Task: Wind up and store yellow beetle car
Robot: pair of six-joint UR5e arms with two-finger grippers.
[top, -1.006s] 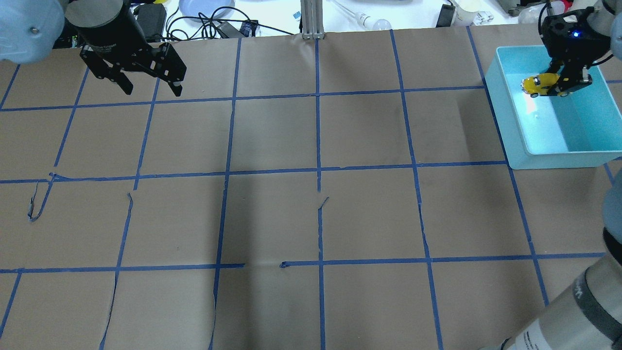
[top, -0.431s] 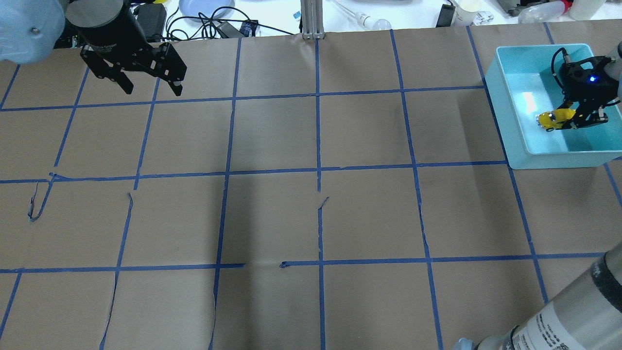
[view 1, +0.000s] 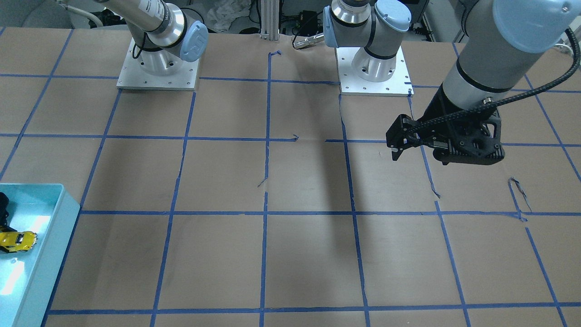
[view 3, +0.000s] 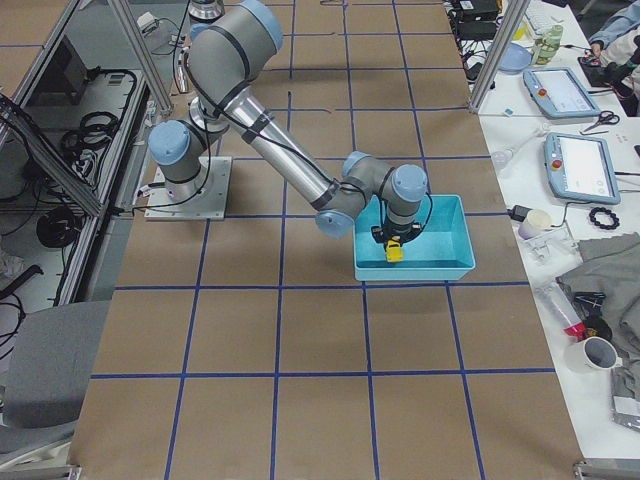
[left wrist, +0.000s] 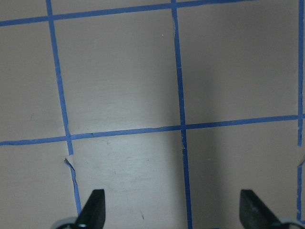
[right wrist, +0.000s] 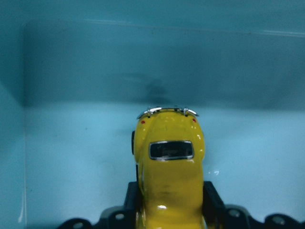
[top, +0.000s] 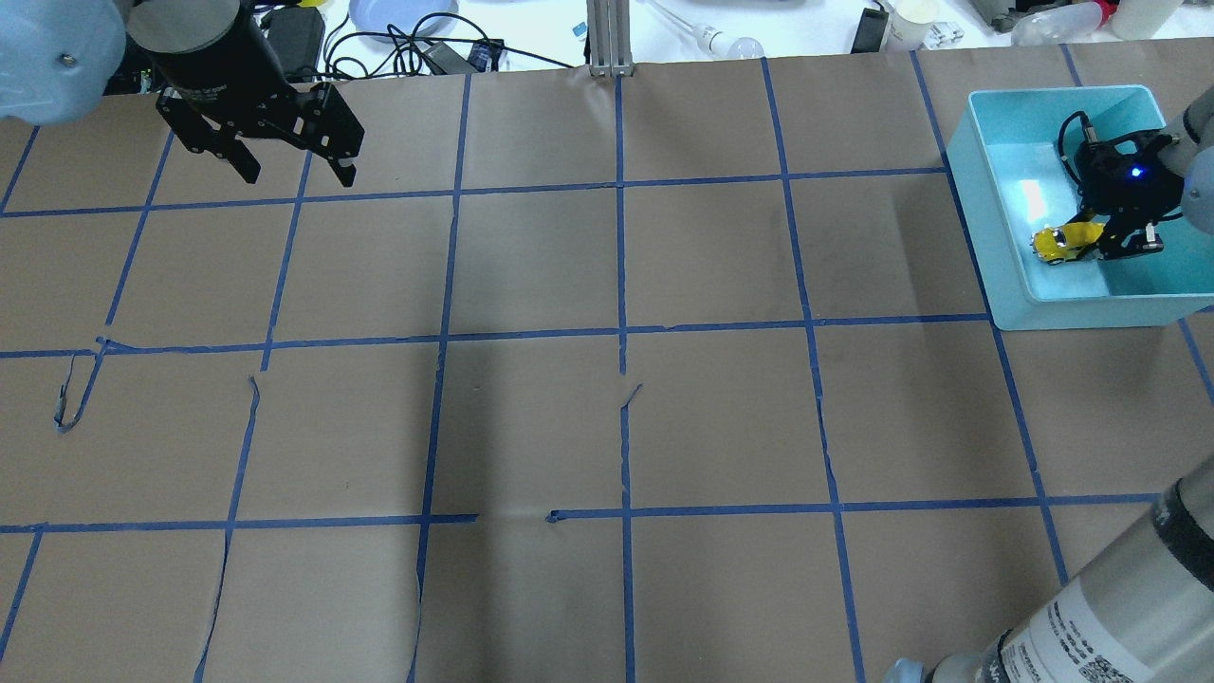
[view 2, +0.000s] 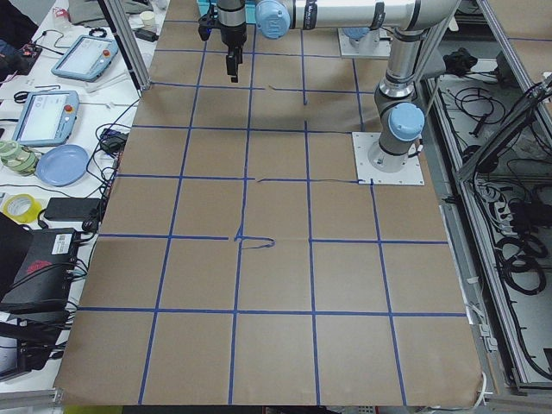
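Observation:
The yellow beetle car (top: pixel 1060 244) is inside the teal bin (top: pixel 977 218) at the table's far right, near the bin's near-left corner. My right gripper (top: pixel 1095 247) is shut on the car; the right wrist view shows the car (right wrist: pixel 169 162) between the fingers, over the bin floor (right wrist: pixel 71 157). I cannot tell if its wheels touch the floor. The car also shows in the front view (view 1: pixel 18 240) and the right side view (view 3: pixel 393 252). My left gripper (top: pixel 299 173) is open and empty above the far left of the table, its fingertips (left wrist: pixel 95 205) wide apart.
The table is brown paper with a blue tape grid (top: pixel 621 332). Cables, a plate and bottles lie beyond the far edge (top: pixel 408 28). The tape is torn and curled in spots (top: pixel 66 408). The bin's walls (view 1: pixel 54 254) surround the right gripper.
My right gripper carried the car from the far part of the bin toward its near side, then slightly left. The left arm has not moved.

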